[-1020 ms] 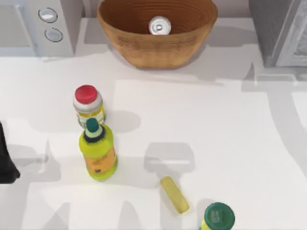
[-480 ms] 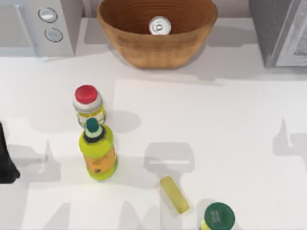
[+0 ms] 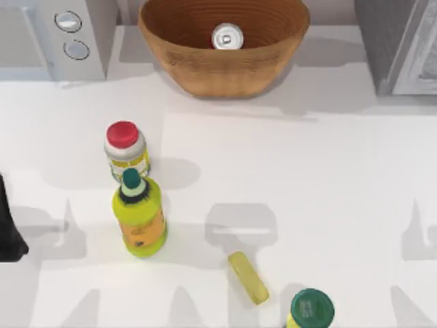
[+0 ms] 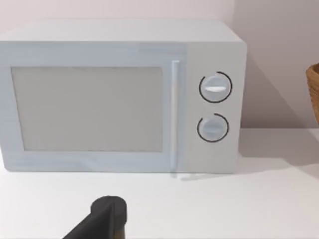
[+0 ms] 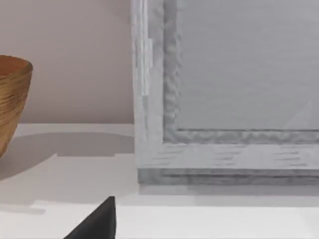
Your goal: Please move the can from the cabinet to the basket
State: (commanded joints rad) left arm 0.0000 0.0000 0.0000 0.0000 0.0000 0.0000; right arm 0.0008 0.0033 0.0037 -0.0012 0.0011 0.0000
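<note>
Left arm: you see its dark bulk [image 3: 9, 225] parked at the left edge of the white bench [image 3: 307, 178]; a black tip of the left pincer [image 4: 107, 216] shows in the left wrist view, and whether it is open or closed cannot be told.
White appliance with two round knobs [image 3: 51, 37]: it stands at the far left corner of the bench; your left wrist camera faces its door and knobs.
Red-capped jar [image 3: 125, 150]: upright, left of centre.
Yellow-green bottle with a dark green cap [image 3: 139, 215]: just in front of the jar, touching or nearly so.
Small pale yellow oblong piece [image 3: 248, 277]: lying flat near the front edge.
Green-capped bottle [image 3: 311, 309]: at the front edge, just right of the oblong piece.
Large brown wooden basket [image 3: 222, 72]: at the far middle.
Small silver-topped can [image 3: 227, 37]: you find it upright inside the basket, toward its back wall.
Grey boxy cabinet with a pale framed door [image 3: 399, 44]: at the far right corner, well apart from the can.
Right pincer [image 5: 97, 224]: one black tip shows before the cabinet door; its opening cannot be told.
</note>
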